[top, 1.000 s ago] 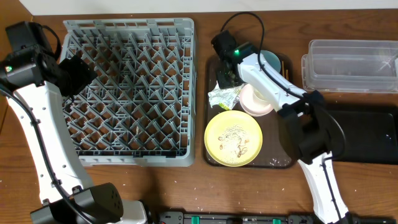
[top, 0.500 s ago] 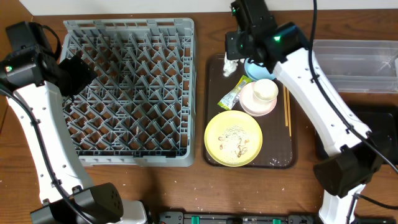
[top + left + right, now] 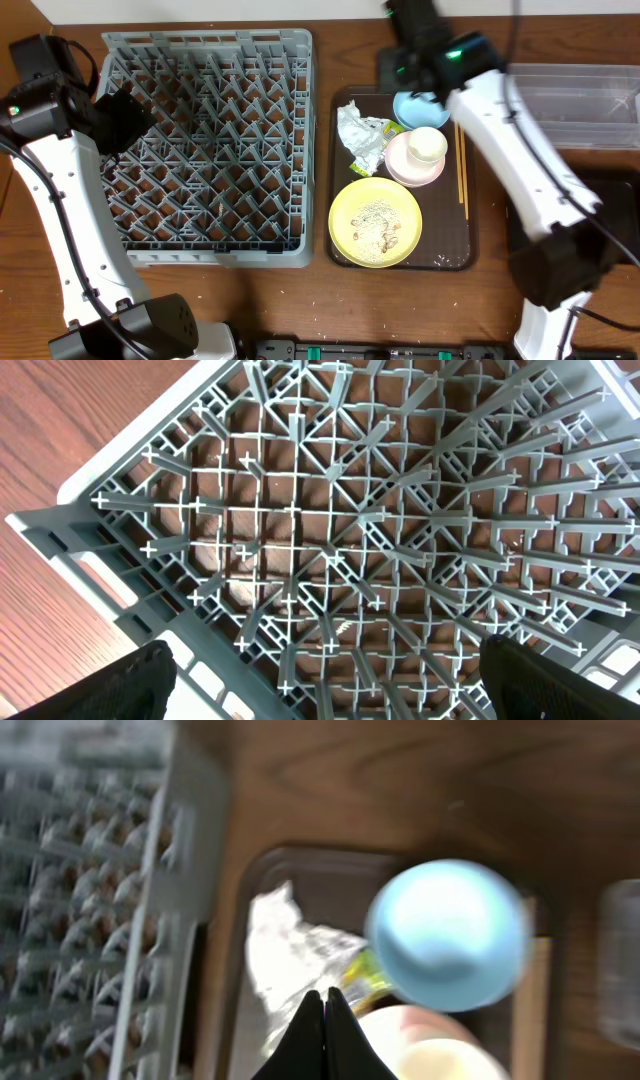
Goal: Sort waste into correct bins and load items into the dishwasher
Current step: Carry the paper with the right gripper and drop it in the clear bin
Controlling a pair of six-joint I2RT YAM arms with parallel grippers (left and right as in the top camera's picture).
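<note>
The crumpled white wrapper (image 3: 357, 135) lies on the brown tray (image 3: 446, 236) beside the light blue bowl (image 3: 412, 106). The right gripper (image 3: 324, 1006) hangs above it, fingers pinched together on nothing, arm reaching over the tray's far end. The left gripper (image 3: 124, 114) hovers spread wide over the dish rack (image 3: 210, 45).

dish rack (image 3: 215, 255): grey, pegged grid, left on tabletop | crumpled white paper (image 3: 352, 128): partly over yellow-green packet (image 3: 372, 152) | light blue bowl (image 3: 412, 108): just beside white bowl (image 3: 400, 168), white cup (image 3: 427, 145) sitting in the latter | yellow plate (image 3: 345, 215): flat, crumbs (image 3: 378, 225) at centre | chopsticks (image 3: 461, 170): side by side, right of bowls | clear tub (image 3: 560, 75): far right, black bin (image 3: 625, 215) nearer
</note>
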